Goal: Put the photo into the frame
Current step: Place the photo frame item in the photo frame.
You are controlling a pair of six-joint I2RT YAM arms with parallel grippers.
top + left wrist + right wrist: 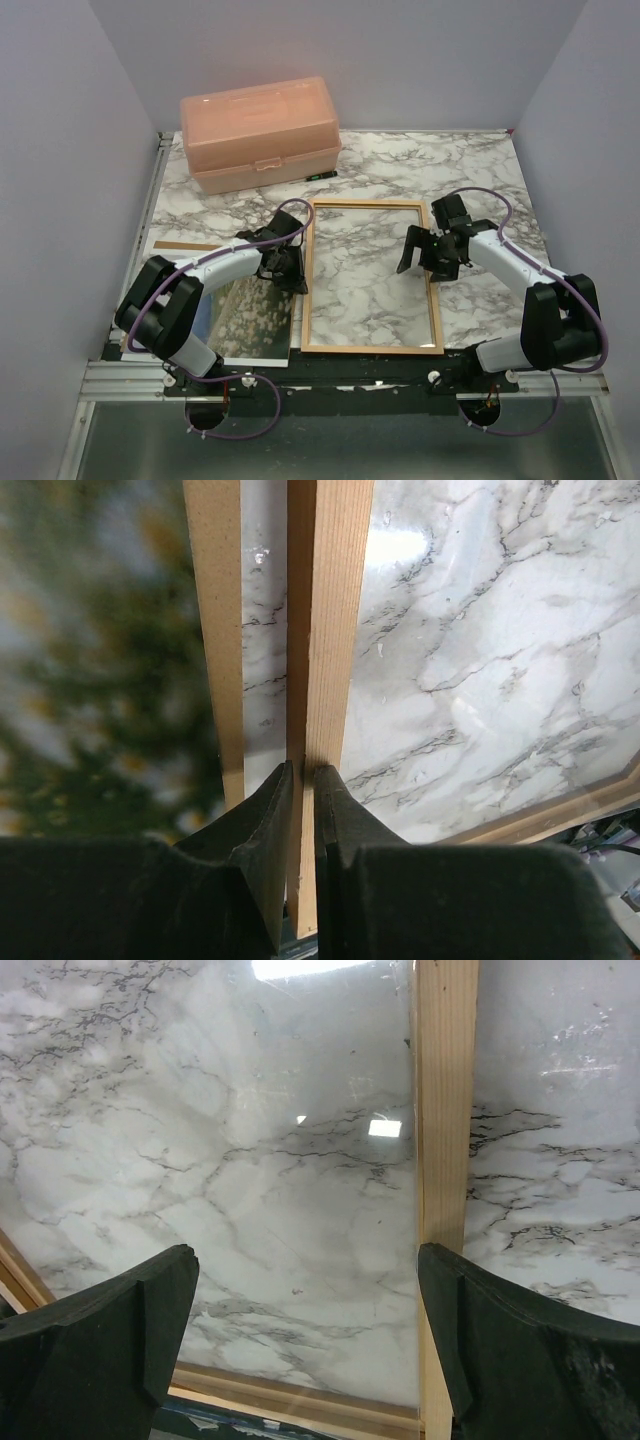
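Note:
The frame (pixel 372 204) lies flat mid-table, thin orange-brown wood around a clear pane that shows the marble beneath. My left gripper (pixel 293 267) is shut on its left rail; in the left wrist view the rail (pixel 328 630) runs beneath the two pads of that gripper (pixel 305 780). The photo (pixel 252 318) lies to the left of the frame, partly under the left arm, and appears as a green blur (pixel 100 680) in the left wrist view. My right gripper (pixel 420 252) hovers open over the frame's right side. Its fingers (pixel 500 1340) are over the pane and the right rail (pixel 445 1160).
A pink plastic box (pixel 260 130) stands at the back left. A plain brown board edge (pixel 185 245) shows beside the photo, also as a tan strip (pixel 215 630) between photo and frame. Grey walls close in on three sides of the marble table (pixel 470 170).

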